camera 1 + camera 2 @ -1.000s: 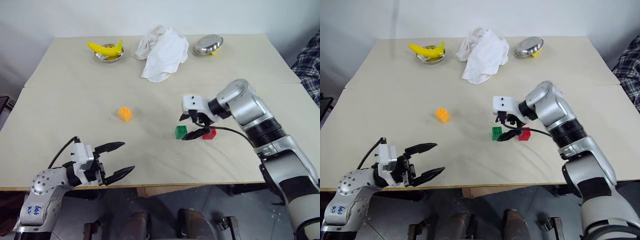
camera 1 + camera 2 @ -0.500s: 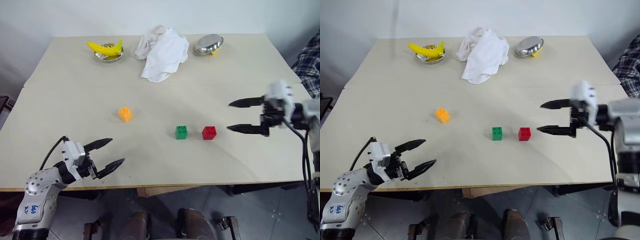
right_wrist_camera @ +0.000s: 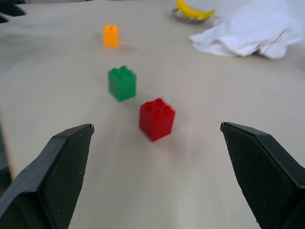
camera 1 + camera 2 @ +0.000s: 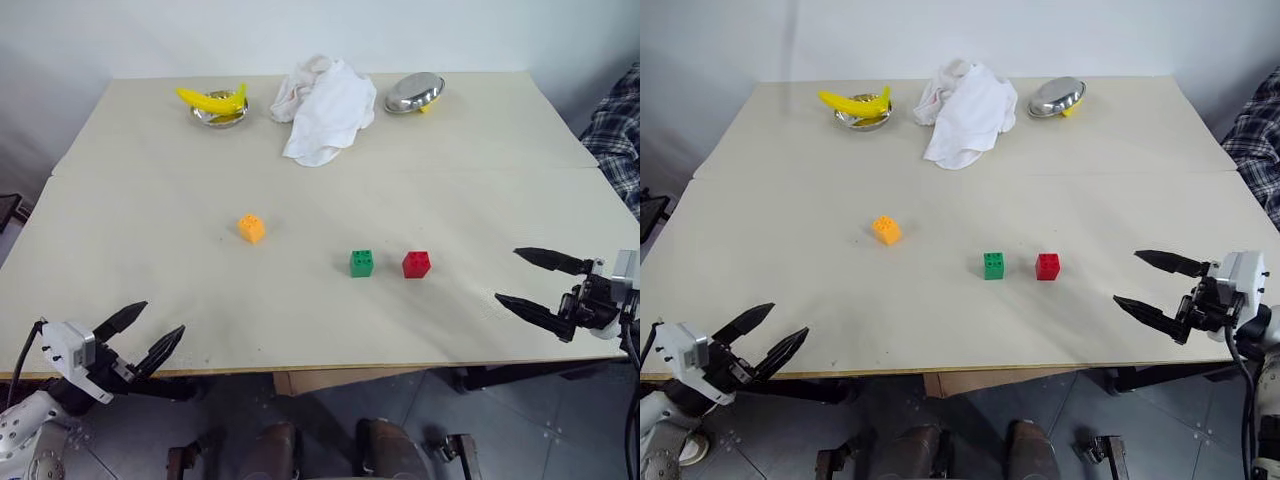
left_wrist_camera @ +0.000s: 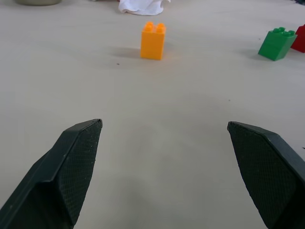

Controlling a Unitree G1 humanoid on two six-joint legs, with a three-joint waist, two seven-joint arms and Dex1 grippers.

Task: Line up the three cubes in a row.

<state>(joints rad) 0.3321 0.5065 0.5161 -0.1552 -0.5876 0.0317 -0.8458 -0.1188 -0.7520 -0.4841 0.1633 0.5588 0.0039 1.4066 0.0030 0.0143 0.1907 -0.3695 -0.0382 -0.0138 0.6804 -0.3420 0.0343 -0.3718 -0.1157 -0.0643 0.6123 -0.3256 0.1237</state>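
Three studded cubes rest on the beige table [image 4: 150,200]. The orange cube [image 4: 251,228] sits left of centre, alone. To its right and slightly nearer stand the green cube [image 4: 362,263] and the red cube [image 4: 416,264], side by side with a small gap. My left gripper [image 4: 142,335] hovers open and empty at the table's near left edge. At the near right edge my right gripper [image 4: 524,279] is open too, holding nothing, well right of the red cube. In the right wrist view the red cube [image 3: 157,119], green cube [image 3: 122,83] and orange cube [image 3: 110,36] recede in a line.
Along the far edge of the table are a yellow banana [image 4: 212,98] in a small metal bowl, a crumpled white cloth [image 4: 323,106] and a second metal bowl [image 4: 415,90]. A plaid fabric [image 4: 620,130] shows at the right edge.
My right gripper has pulled away from the green and red cubes, swinging right and back to the table's near right edge. The left gripper has drawn back and left to the near left edge.
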